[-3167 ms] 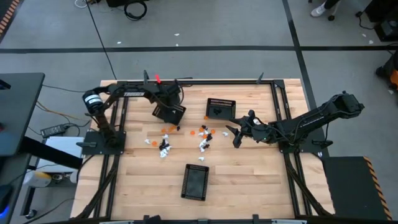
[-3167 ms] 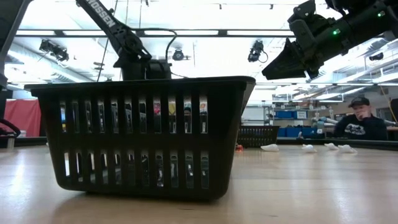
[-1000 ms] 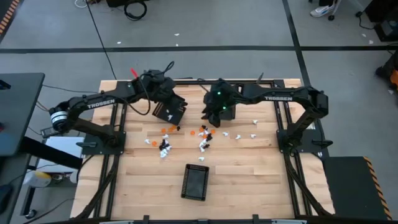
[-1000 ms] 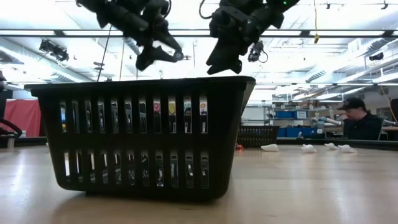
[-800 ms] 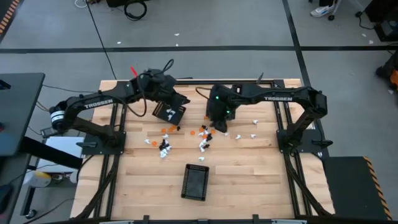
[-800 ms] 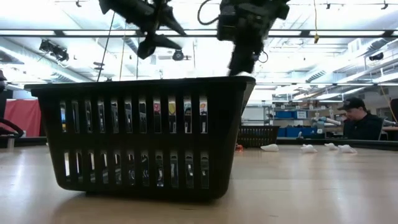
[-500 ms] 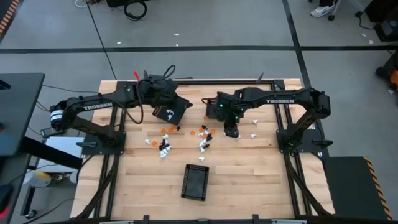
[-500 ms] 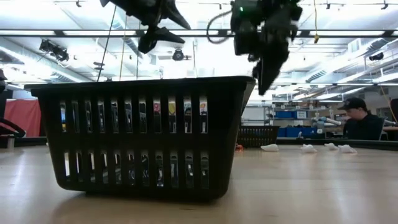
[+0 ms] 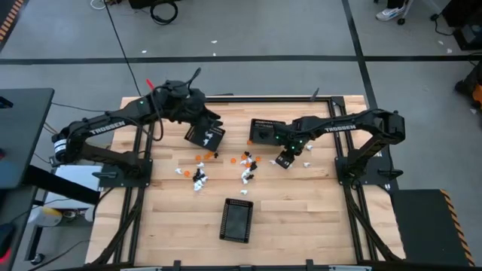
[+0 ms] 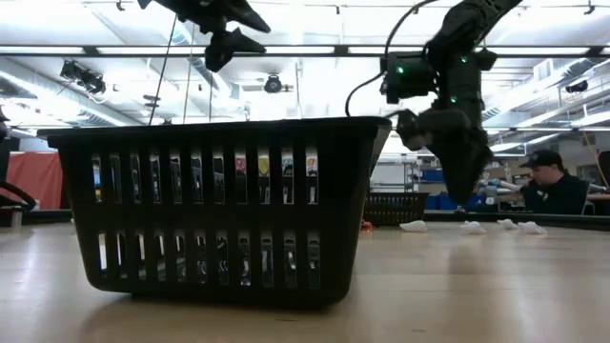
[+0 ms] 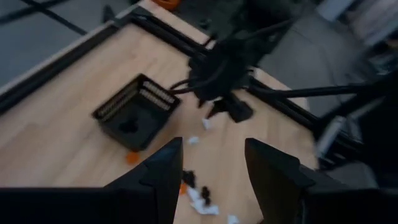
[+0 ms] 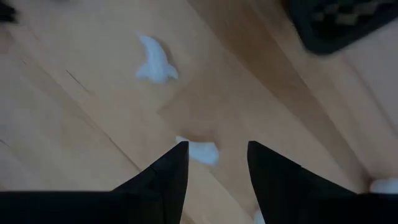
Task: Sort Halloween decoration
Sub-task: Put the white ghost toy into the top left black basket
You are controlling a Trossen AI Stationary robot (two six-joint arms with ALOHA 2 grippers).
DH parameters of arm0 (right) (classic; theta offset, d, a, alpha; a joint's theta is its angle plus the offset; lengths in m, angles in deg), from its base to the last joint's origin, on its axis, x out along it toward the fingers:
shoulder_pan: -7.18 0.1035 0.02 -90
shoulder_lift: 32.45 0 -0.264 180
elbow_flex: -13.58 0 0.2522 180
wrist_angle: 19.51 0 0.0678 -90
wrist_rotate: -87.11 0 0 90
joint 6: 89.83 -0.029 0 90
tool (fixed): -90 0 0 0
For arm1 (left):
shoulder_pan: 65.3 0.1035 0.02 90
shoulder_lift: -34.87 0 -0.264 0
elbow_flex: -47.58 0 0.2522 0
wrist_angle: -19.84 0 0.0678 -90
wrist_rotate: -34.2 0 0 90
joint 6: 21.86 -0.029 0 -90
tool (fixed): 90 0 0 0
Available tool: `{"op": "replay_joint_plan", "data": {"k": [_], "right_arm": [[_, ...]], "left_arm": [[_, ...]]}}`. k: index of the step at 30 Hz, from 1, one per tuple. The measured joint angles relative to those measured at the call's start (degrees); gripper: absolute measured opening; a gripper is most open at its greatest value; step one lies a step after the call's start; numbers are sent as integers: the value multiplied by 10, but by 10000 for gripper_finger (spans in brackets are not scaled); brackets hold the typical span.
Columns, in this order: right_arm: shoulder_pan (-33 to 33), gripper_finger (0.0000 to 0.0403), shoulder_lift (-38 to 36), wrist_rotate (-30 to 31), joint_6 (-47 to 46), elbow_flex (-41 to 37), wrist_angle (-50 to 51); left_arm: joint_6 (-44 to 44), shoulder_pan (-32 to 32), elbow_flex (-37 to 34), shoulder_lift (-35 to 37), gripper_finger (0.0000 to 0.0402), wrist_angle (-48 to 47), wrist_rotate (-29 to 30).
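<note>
Overhead, a pale wooden desk (image 9: 301,218) carries three black rectangular mesh baskets: one (image 9: 205,136) near the far left corner, one (image 9: 265,132) at the far edge's middle, one (image 9: 236,220) toward the near edge. Tiny orange, white and black Halloween trinkets (image 9: 246,172) lie scattered mid-desk between the baskets, with a few white ones (image 9: 306,148) nearer the right edge. The right gripper (image 9: 284,161) points down just above a white trinket (image 12: 200,151), fingers parted, nothing between them. The left gripper (image 9: 202,119) hangs high by the far-left basket, fingers apart and seemingly empty, though the wrist view is blurred.
</note>
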Motion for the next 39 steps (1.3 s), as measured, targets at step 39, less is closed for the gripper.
{"op": "replay_joint_plan", "data": {"k": [39], "right_arm": [[43, 158, 0, 5, 328, -103, -131]], "left_arm": [[103, 16, 0, -3, 182, 14, 95]]}}
